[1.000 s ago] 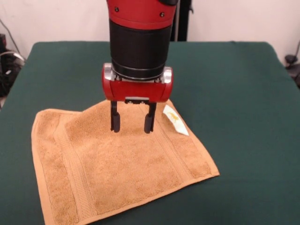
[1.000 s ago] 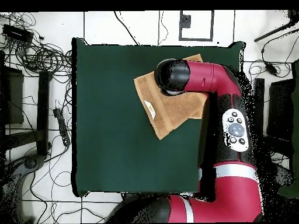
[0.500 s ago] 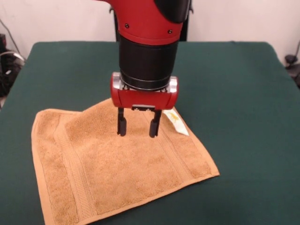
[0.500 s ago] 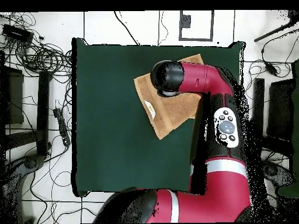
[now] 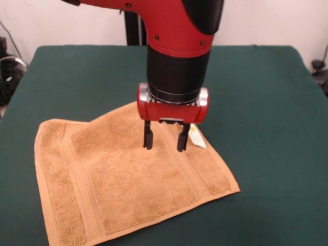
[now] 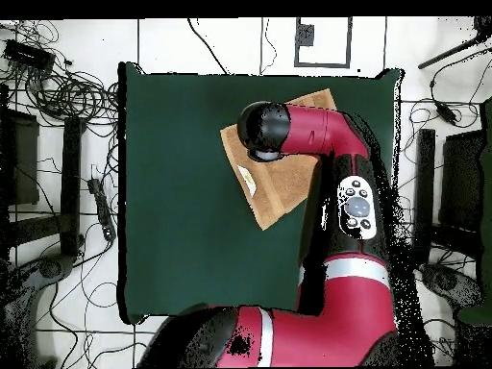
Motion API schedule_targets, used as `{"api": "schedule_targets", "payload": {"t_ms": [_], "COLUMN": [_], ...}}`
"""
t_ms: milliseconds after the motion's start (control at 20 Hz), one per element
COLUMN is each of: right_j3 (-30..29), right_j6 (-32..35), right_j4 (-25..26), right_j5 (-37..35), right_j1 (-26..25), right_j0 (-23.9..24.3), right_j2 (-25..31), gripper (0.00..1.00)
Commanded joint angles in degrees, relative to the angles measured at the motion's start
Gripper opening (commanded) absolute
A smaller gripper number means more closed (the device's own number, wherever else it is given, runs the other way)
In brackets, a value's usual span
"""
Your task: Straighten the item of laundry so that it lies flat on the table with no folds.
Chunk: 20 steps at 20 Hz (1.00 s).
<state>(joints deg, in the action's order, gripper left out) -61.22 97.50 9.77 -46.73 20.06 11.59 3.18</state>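
The item of laundry [image 5: 128, 179] is an orange-tan terry towel spread on the dark green table [image 5: 256, 102], with its far edge raised in a soft fold near the arm. A white label [image 5: 197, 138] pokes out at its right edge. My gripper [image 5: 164, 142] hangs open just above the towel's far right part, fingers [image 5: 148, 139] pointing down, nothing between them. In the overhead view the towel [image 6: 274, 192] lies at the table's [image 6: 192, 192] upper middle, and the arm's wrist covers the gripper.
Cables and equipment [image 6: 58, 86] lie on the floor beside the table. The arm's body [image 6: 356, 211] runs along the table's right side in the overhead view. A dark stand [image 5: 132, 31] rises behind the table.
The gripper has moved right across the towel toward the label and sunk slightly lower. It stays open. The towel has not shifted.
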Motion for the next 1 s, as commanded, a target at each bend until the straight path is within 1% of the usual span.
{"api": "schedule_targets", "payload": {"t_ms": [50,300,550,850,1000], "right_j3": [-2.86,-2.15,-1.88,2.33,5.68], "right_j6": [14.09,10.63,9.16,7.44,6.33], "right_j4": [-3.08,-3.59,-3.04,-2.24,-2.02], "right_j5": [3.04,3.82,4.68,4.49,4.52], "right_j1": [-3.01,-6.43,-7.96,-11.71,-14.58], "right_j0": [-1.97,-0.25,-0.13,-0.19,0.26], "right_j2": [1.18,3.03,3.46,3.32,3.61], "gripper": [1.00,1.00,1.00,1.00,1.00]}}
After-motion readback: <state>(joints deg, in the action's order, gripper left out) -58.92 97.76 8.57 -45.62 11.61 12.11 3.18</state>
